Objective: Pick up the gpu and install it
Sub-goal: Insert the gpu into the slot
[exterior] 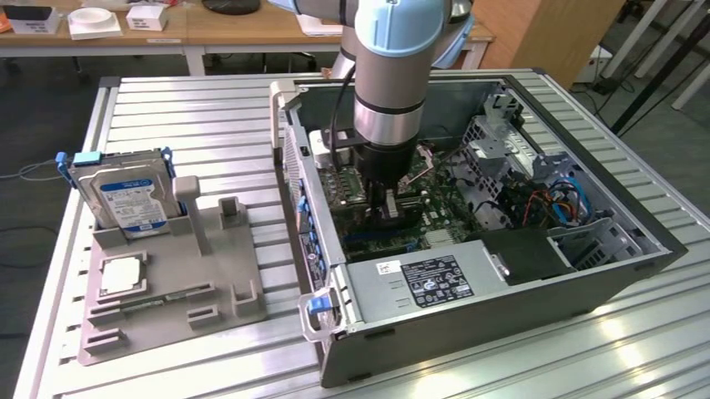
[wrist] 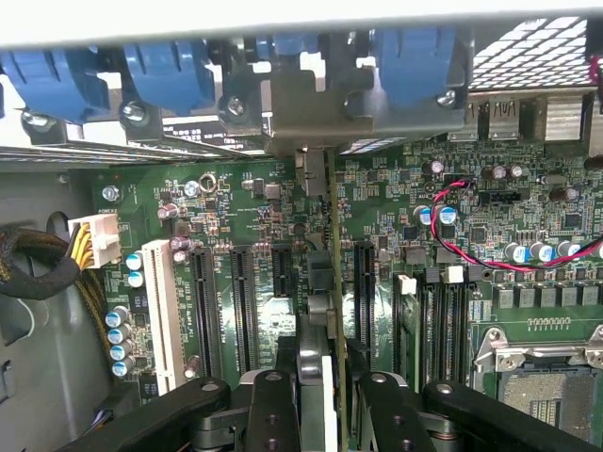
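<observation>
My gripper (exterior: 390,209) is down inside the open PC case (exterior: 621,249), over the green motherboard (exterior: 444,216). In the wrist view the gripper (wrist: 325,400) is shut on the gpu (wrist: 334,273). The card is seen edge-on as a thin upright board between the two black fingers (wrist: 273,410). It stands over the row of black expansion slots (wrist: 243,301), and its metal end bracket (wrist: 301,118) reaches the case's rear wall under the blue latches (wrist: 170,71). Whether its lower edge sits in a slot I cannot tell.
On the exterior view's left, a grey fixture tray (exterior: 222,283) holds a hard drive (exterior: 125,195), a silver CPU chip (exterior: 120,274) and a memory stick (exterior: 155,301). The power supply (exterior: 433,278) and drive cage (exterior: 500,150) crowd the case. A red-black wire (wrist: 462,240) lies near the CPU socket (wrist: 542,377).
</observation>
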Controlling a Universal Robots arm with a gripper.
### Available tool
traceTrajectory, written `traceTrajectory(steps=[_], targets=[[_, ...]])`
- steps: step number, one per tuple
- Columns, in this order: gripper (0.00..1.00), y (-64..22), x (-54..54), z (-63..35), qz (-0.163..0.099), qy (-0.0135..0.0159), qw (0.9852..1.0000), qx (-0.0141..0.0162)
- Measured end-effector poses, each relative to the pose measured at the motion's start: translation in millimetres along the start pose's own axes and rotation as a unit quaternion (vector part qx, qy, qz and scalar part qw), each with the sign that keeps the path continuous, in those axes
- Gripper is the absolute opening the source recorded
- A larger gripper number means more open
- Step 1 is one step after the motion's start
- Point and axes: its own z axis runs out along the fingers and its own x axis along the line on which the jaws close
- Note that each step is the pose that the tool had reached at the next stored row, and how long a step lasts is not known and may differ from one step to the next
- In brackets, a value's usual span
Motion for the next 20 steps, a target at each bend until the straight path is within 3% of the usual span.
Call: traceTrajectory(steps=[10, 14, 20], targets=[[0.29, 0.0, 0.0, 0.0, 0.000, 0.0001, 1.0000, 0.0000], [0.29, -0.1, -0.2, 0.3, 0.000, 0.0007, 1.0000, -0.0025], [0.29, -0.1, -0.5, 0.5, 0.000, 0.0008, 1.0000, -0.0026]])
